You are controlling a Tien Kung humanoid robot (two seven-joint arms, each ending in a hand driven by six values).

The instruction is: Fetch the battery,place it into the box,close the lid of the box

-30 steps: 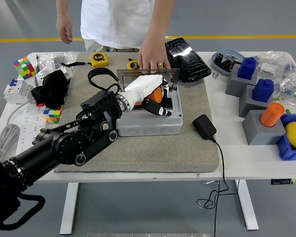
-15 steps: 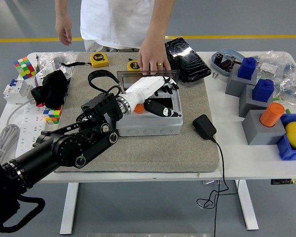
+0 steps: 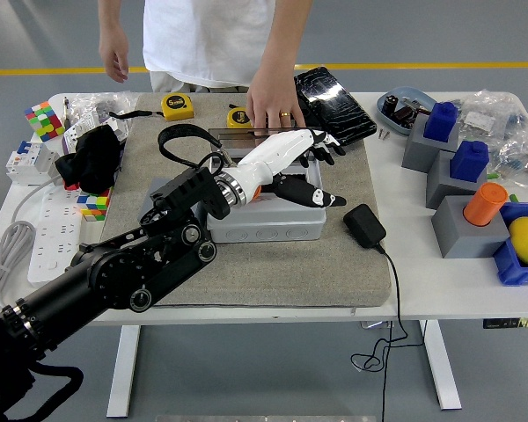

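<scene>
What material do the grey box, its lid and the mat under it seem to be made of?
The grey box looks like matte moulded plastic, with smooth walls and ribbed lower edge. Its lid appears to be clear, tinted plastic, since things show through it. The mat seems soft felt or foam: fuzzy surface, rounded thick edge.

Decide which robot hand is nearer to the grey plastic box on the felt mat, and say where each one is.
Left. The left robot hand is stretched out with open fingers directly above the grey plastic box. The right robot hand is out of view, so it cannot be placed.
</scene>
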